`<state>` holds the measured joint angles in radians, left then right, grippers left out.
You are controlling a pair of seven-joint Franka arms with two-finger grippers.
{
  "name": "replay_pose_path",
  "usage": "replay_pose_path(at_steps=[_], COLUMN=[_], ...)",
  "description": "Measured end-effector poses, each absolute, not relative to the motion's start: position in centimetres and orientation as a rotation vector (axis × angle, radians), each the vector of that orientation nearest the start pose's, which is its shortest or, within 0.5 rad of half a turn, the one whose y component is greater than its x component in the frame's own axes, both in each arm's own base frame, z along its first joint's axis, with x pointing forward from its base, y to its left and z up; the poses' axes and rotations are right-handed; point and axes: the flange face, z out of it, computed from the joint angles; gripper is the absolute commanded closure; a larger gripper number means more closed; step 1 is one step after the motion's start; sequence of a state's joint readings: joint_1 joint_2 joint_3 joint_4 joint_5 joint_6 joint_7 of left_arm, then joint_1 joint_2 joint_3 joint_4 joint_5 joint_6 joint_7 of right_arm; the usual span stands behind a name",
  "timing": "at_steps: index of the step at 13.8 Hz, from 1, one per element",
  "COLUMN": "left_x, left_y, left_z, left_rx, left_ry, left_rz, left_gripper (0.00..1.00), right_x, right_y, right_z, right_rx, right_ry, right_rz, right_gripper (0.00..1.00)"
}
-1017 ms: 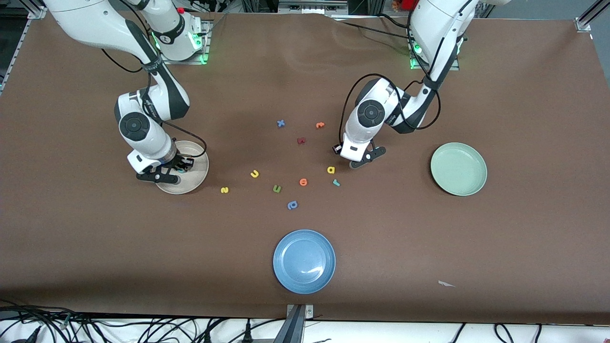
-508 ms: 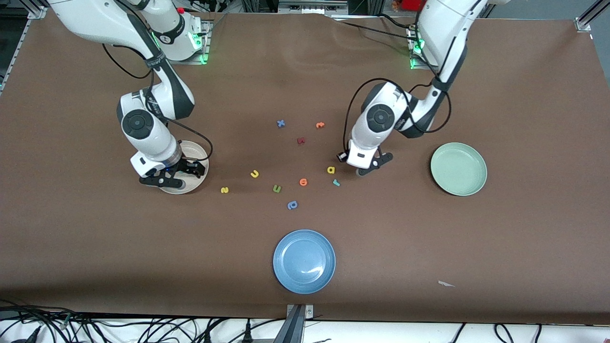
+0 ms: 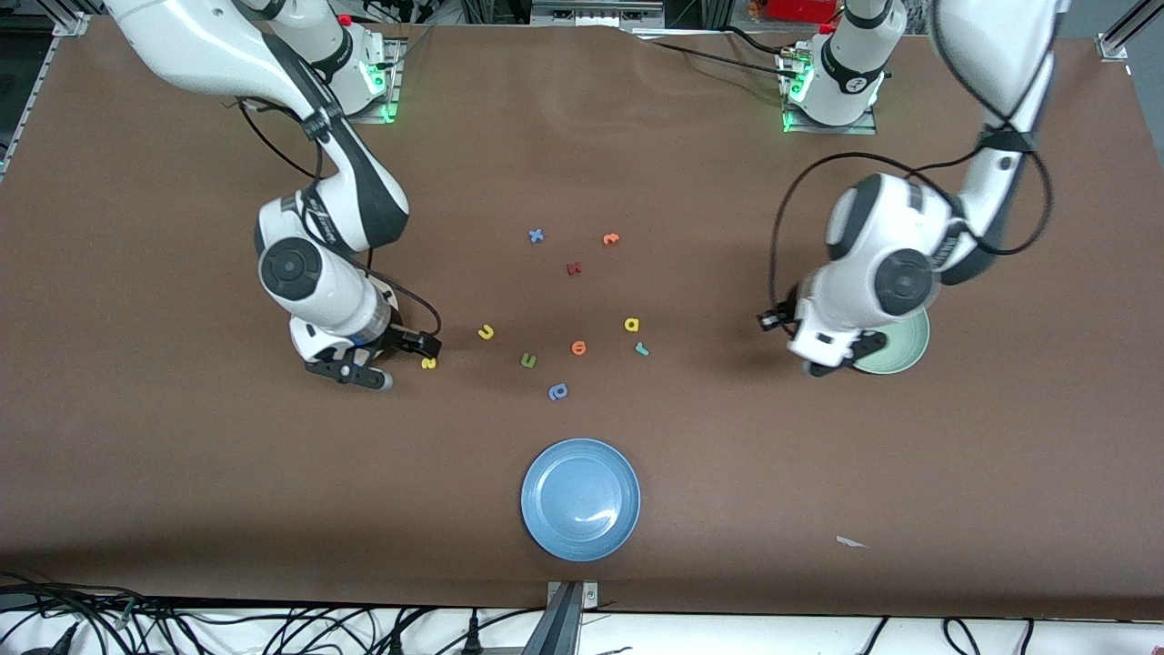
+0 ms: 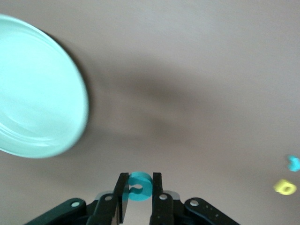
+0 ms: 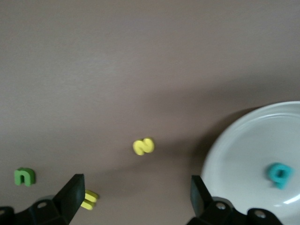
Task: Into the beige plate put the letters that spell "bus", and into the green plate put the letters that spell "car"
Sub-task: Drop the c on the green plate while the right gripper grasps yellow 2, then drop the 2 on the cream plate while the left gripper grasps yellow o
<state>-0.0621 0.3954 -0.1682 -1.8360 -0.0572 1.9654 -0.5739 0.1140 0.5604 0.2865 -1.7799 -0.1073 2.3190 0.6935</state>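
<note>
We had the left claw (image 4: 139,206) clenched on the teal c (image 4: 139,186), riding high and still short of the green plate (image 3: 909,350) at the left arm's end of the counter (image 3: 818,473). Pinched flat between the fingers, the letter looked set for a drop into that plate.

The right claw (image 5: 136,197) was spread wide and empty, low over the yellow s (image 3: 428,363). We judged it was lining up on the s because the teal b (image 5: 280,175) already lay in the beige plate (image 5: 243,140), which the right arm hid in the front view.

On the bare counter near the middle:
- yellow u (image 3: 486,332), just farther from the front camera than the s
- yellow a (image 3: 632,324) and teal r (image 3: 642,348), close together, toward the green plate

Distractors we left alone:
- green letter (image 3: 528,361)
- orange letter (image 3: 578,347)
- blue-purple letter (image 3: 557,392)
- dark red letter (image 3: 574,268)
- blue plate (image 3: 580,499) near the front edge

By our count: one of six placed, one in transit.
</note>
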Motion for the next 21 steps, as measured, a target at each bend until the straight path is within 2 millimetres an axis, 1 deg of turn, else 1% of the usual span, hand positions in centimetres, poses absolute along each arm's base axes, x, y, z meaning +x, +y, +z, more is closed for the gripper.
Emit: replay_pose_path(at_steps=[1,3,5,6,7,8,9,10,11,12,13,14,15,16,17,19,21], left_x=[59.7,60.2,60.2,60.0,59.9,59.9,59.7,59.6,59.6,59.6,59.9,60.3,60.8,61.3,61.7,61.9,61.4], left_y=[-10.6,-5.0,-0.7,0.7,1.7,2.2,2.2,2.0,1.8,1.6,1.5,1.2,0.4,-1.1,-3.1,-8.3,-13.7], left_z=[29.7,28.8,27.1,25.9,24.4,23.1,21.9,20.9,20.4,20.4,20.6,21.3,22.2,23.6,25.2,28.6,30.7], left_rx=[-3.044,-3.023,-3.011,-3.008,-3.010,-3.014,-3.015,-3.016,-3.016,-3.018,-3.021,-3.028,-3.038,-3.050,-3.058,-3.066,-3.063], left_ry=[-0.517,-0.399,-0.320,-0.311,-0.311,-0.309,-0.308,-0.302,-0.297,-0.294,-0.291,-0.285,-0.268,-0.244,-0.243,-0.330,-0.460], left_rz=[0.443,0.451,0.489,0.519,0.547,0.562,0.580,0.596,0.605,0.603,0.592,0.572,0.550,0.531,0.509,0.460,0.425], left_gripper=[1.00,1.00,1.00,1.00,1.00,0.96,0.76,0.43,0.00,0.00,0.00,0.00,0.00,0.00,0.00,0.00,0.00], right_x=[61.4,62.0,62.5,62.7,62.7,62.6,62.6,62.5,62.4,62.4,62.4,62.4,62.4,62.4,62.3,62.2,62.0], right_y=[24.9,25.4,24.5,23.9,23.4,23.2,23.1,23.1,23.3,23.4,23.5,23.5,23.5,23.5,23.6,24.0,24.3], right_z=[24.2,22.3,20.5,19.7,18.9,18.3,17.8,17.4,17.3,17.2,17.4,17.5,17.5,17.5,17.5,17.5,17.4], right_rx=[-3.046,-3.023,-3.035,-3.060,-3.084,-3.097,-3.103,-3.105,-3.106,-3.107,-3.106,-3.107,-3.107,-3.108,-3.108,-3.107,-3.109], right_ry=[0.409,0.416,0.417,0.401,0.380,0.368,0.363,0.359,0.355,0.351,0.349,0.348,0.347,0.346,0.348,0.361,0.361], right_rz=[0.065,0.047,0.024,0.015,0.013,0.015,0.018,0.021,0.025,0.025,0.020,0.020,0.020,0.021,0.021,0.023,0.026], right_gripper=[0.01,0.01,0.01,0.01,0.01,0.10,0.23,0.36,0.42,0.42,0.45,0.45,0.45,0.44,0.44,0.44,0.45])
